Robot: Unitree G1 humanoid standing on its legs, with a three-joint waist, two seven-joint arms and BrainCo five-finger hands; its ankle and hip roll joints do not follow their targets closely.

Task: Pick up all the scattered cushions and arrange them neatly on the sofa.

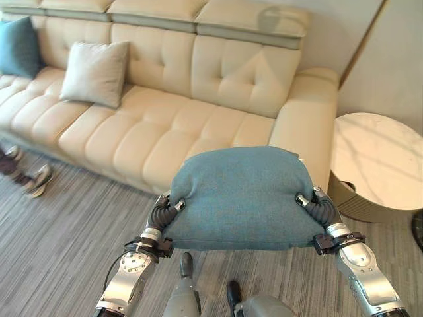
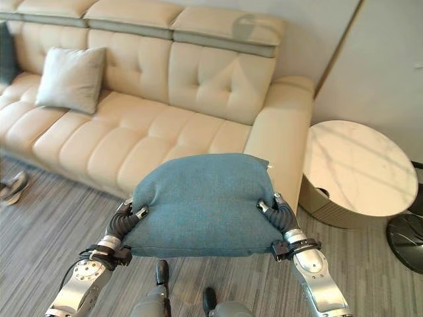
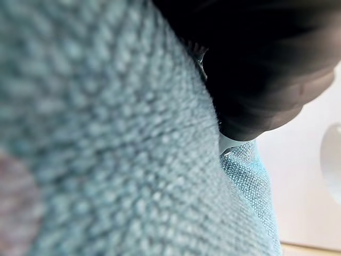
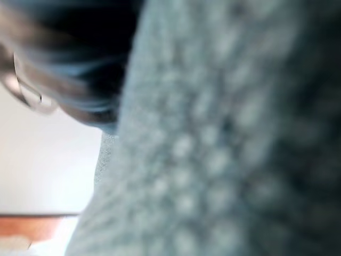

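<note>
A teal cushion [image 1: 241, 195] hangs above the floor in front of the sofa's [image 1: 165, 132] right end, carried between my two hands. My left hand [image 1: 165, 210] presses against its left side and my right hand [image 1: 317, 206] against its right side, both plainly visible beside the cushion. Up close, the left wrist view has the teal weave [image 3: 106, 133] beside the hand's dark cover [image 3: 261, 80], and the right wrist view has the same fabric [image 4: 224, 149]. A light grey cushion [image 1: 96, 71] leans on the sofa back at the left. Another teal cushion [image 1: 16, 46] stands at the sofa's far left.
A round marble-topped side table [image 1: 377, 165] stands right of the sofa's armrest [image 1: 310, 125]. A person's shoes [image 1: 36, 179] rest on the grey striped floor by the sofa's left front. A dark object [image 2: 406, 241] lies on the floor at the far right.
</note>
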